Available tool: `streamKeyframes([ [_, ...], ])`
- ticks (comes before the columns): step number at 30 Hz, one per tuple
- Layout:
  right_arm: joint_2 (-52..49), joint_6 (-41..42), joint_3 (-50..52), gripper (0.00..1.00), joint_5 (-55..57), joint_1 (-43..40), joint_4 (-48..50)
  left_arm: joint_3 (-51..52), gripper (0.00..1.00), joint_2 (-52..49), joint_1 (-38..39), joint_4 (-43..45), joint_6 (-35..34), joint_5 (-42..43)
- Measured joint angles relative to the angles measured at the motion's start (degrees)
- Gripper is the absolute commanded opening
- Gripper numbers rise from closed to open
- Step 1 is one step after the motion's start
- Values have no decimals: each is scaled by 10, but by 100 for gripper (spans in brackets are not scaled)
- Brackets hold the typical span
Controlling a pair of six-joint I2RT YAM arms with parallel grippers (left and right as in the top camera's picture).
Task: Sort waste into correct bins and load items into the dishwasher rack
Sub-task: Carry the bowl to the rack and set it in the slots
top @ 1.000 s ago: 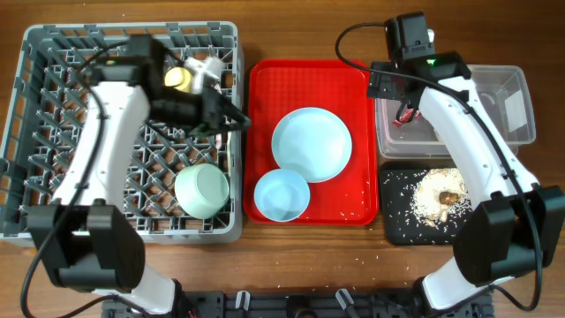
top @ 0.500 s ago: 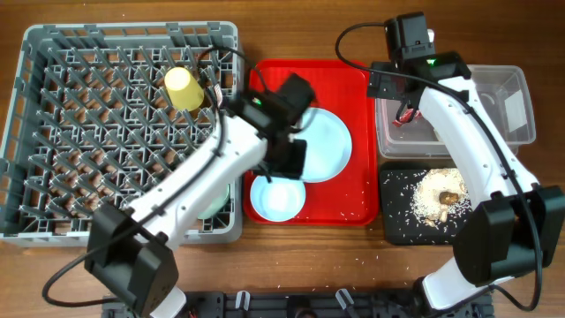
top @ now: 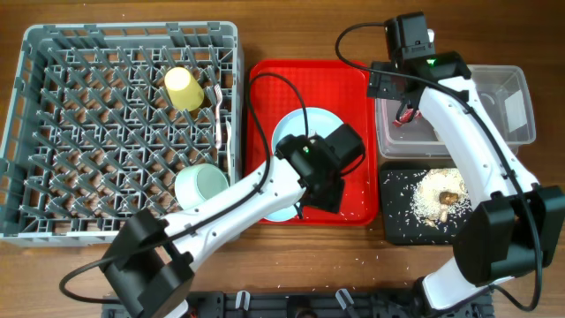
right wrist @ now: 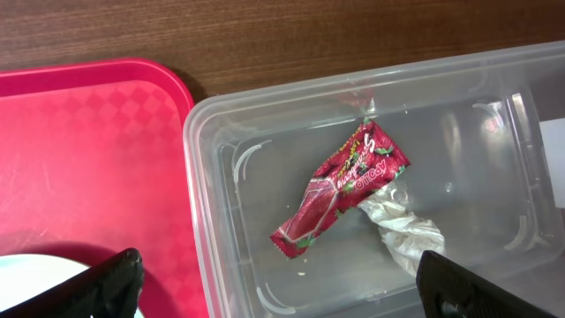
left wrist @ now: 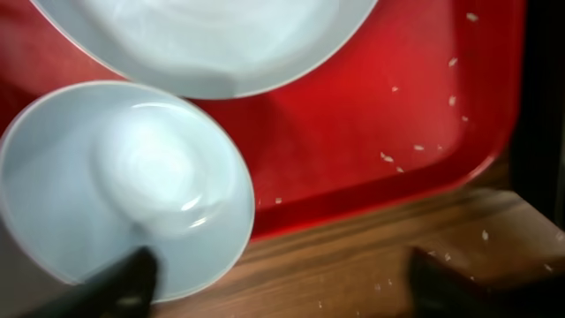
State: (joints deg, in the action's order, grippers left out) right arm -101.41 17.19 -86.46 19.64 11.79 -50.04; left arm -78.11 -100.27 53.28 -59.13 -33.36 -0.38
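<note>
Left wrist view is showing the left gripper [left wrist: 287,278] spread wide, grasping nothing, above the light blue bowl [left wrist: 124,185] at lower left, likely lining up for its rim; the right gripper [right wrist: 278,274], also released, is hovering over the clear tub [right wrist: 212,132] with the red wrapper [right wrist: 340,190] inside

Outstretched left arm [top: 240,198] with left fingers [left wrist: 124,283] spread wide; elbow-bent right arm [top: 459,124] with right fingers [right wrist: 115,278] even wider apart.

Three views, one table [top: 291,26].
Overhead looks straight down; my left wrist peers close at the red tray [left wrist: 353,132] and blue bowl [left wrist: 115,185]; my right wrist, close into the clear tub [right wrist: 265,177], shares that tray.
</note>
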Motion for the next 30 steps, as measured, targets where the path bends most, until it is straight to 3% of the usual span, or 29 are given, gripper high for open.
streamKeyframes([
  [3,0,0,0,100,0,0,0,42,97,-1,0,39,-1,-2],
  [4,0,0,0,100,0,0,0,52,79,-1,0,49,-2,-2],
  [8,0,0,0,100,0,0,0,94,53,-1,0,110,-5,-2],
  [10,0,0,0,100,0,0,0,116,34,-1,0,139,-3,-3],
  [14,0,0,0,100,0,0,0,152,22,-1,0,195,-4,-5],
  [16,0,0,0,100,0,0,0,167,4,-2,0,204,-4,-16],
  [24,0,0,0,100,0,0,0,159,4,3,1,181,-4,-64],
  [30,0,0,0,100,0,0,0,14,4,116,-34,103,14,-32],
])
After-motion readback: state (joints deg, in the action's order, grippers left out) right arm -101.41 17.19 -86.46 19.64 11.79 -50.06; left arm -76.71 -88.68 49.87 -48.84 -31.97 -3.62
